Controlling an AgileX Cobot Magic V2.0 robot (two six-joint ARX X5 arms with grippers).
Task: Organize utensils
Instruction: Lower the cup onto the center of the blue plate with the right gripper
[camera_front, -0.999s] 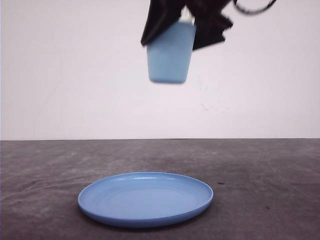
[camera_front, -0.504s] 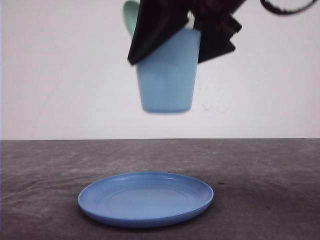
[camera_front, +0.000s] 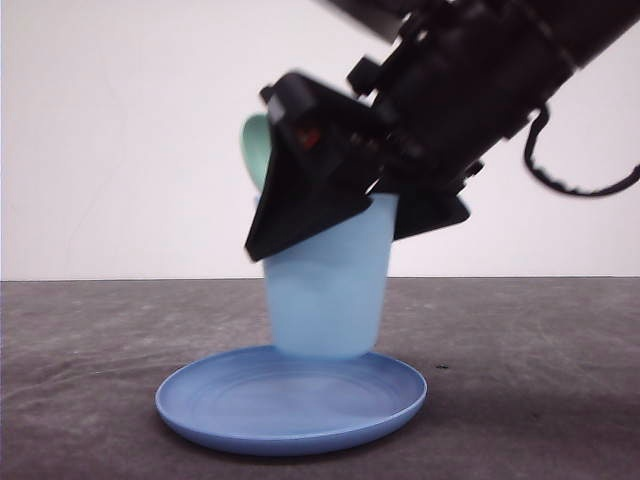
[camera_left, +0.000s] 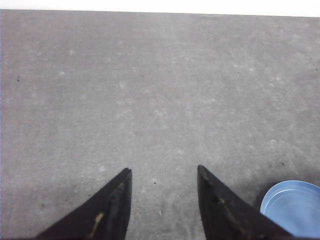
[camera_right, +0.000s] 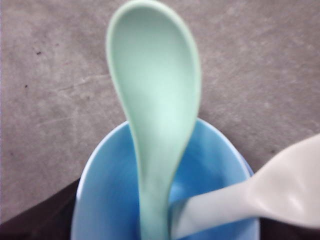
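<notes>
- The mint-green spoon (camera_right: 152, 105) stood handle-down in the light blue cup (camera_front: 328, 290), its bowl sticking up above the rim (in the front view, just a green sliver (camera_front: 256, 150) showed behind the gripper).
- A white utensil (camera_right: 260, 197) leaned out of the same cup beside the spoon; its head was blurred, so I could not make out tines.
- The cup was tilted a little, its base at or just above the round blue plate (camera_front: 200, 405) — whether it touched, I could not tell.
- The right gripper (camera_front: 345, 215) was clamped on the cup, black fingers (camera_front: 300, 190) pressed to either side near the rim.
- The left gripper (camera_left: 162, 172) hung over bare grey table (camera_left: 150, 90), its jaws apart with nothing between them, the plate's edge (camera_left: 295, 205) nearby.
</notes>
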